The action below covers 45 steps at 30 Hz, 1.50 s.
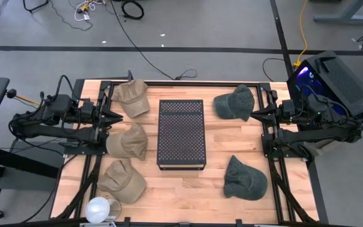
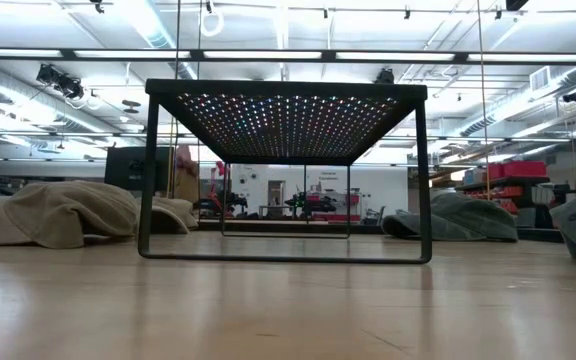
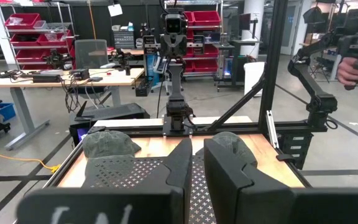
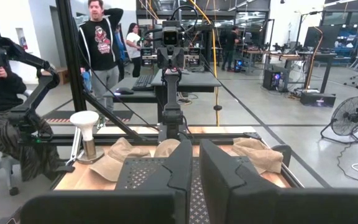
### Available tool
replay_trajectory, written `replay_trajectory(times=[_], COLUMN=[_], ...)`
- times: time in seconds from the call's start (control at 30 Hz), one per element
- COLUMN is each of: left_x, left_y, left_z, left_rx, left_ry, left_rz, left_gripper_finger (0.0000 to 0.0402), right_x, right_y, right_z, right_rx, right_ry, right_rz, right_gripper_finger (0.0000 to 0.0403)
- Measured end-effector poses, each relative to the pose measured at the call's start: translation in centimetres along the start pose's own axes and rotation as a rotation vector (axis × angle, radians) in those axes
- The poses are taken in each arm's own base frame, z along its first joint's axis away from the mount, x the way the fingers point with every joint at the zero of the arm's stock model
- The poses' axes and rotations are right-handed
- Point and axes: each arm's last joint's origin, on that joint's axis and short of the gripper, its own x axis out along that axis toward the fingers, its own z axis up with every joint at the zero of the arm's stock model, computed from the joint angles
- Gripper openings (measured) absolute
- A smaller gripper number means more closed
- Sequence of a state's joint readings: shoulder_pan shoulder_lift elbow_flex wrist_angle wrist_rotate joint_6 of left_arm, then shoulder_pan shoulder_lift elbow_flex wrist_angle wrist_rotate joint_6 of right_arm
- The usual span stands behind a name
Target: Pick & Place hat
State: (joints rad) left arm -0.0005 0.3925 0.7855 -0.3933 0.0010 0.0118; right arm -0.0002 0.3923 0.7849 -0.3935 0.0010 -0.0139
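A perforated stand [image 1: 181, 133] sits at the middle of the counter [image 1: 188, 189]. Three hats [image 1: 126, 141] lie in a column to its left, two hats [image 1: 244, 179] to its right. A lamp [image 1: 97, 210] stands at the near-left corner.

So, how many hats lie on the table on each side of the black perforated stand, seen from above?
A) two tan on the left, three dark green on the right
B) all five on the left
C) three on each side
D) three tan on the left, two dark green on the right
D: the high view shows three tan hats left of the black perforated stand and two dark green hats on its right.
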Motion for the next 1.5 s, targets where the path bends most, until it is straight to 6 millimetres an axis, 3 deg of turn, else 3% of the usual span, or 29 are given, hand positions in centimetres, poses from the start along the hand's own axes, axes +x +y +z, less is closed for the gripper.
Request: replay_trajectory(times=[1.13,1.5], left_x=[0.0,0.0], left_y=[0.0,0.0], left_z=[0.0,0.0], left_rx=[0.000,0.000], left_ry=[-0.001,0.000], left_rz=[0.000,0.000], left_gripper_finger=[0.0048,0.0048], right_x=[0.3,0.8], right_y=[0.1,0.0], right_z=[0.1,2.4], right_rx=[0.034,0.034], right_ry=[0.011,0.183], right_rz=[0.021,0.020], right_gripper_finger=[0.0036,0.0036])
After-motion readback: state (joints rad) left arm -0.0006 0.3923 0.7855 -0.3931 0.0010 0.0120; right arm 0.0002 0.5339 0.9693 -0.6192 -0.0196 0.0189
